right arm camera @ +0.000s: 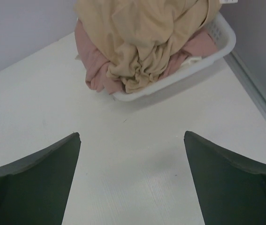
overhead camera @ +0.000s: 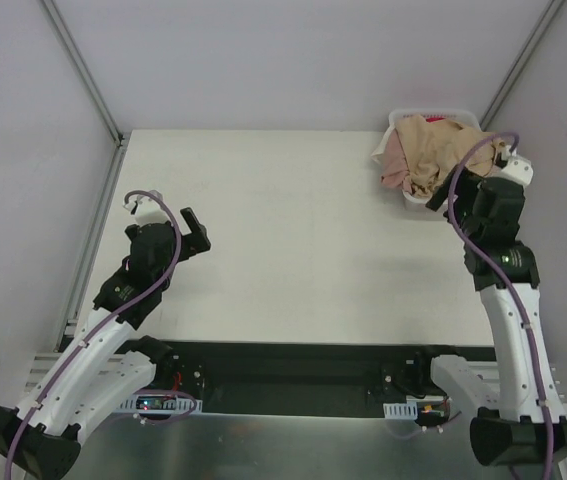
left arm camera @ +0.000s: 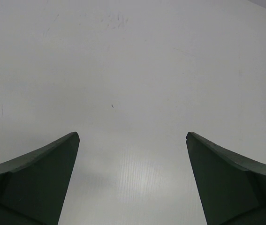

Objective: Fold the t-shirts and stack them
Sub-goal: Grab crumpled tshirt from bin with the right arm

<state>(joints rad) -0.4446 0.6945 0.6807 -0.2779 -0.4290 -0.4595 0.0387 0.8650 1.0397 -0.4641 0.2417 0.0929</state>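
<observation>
Two arms sit bolted at the near edge of the white surface (overhead camera: 293,240), one on each side. The left tool (overhead camera: 195,232) hangs over the left part of the surface with its jaws spread wide and nothing between them. Its wrist cam just sees plain white surface under the left tool (left arm camera: 133,136).

Further back on the right, the right tool (overhead camera: 501,165) is also spread wide and holding nothing. It hovers just beside the one white basket (overhead camera: 415,201), pointed at it. From the top cam, the right arm's purple cable (overhead camera: 463,170) loops across the basket's right side and hides part of it.

The basket (right arm camera: 219,44) is in the far right corner of the surface, and all the laundry is in it. There's one tan t-shirt (right arm camera: 142,33) bunched up on top, spilling over the front rim. Under it is the pink fabric (right arm camera: 95,70), poking out on the left and again on the right. The tan one covers most of it, so how many pink shirts there are can't be told. From the right wrist cam, only a strip of surface lies between the right tool (right arm camera: 132,135) and the basket.
</observation>
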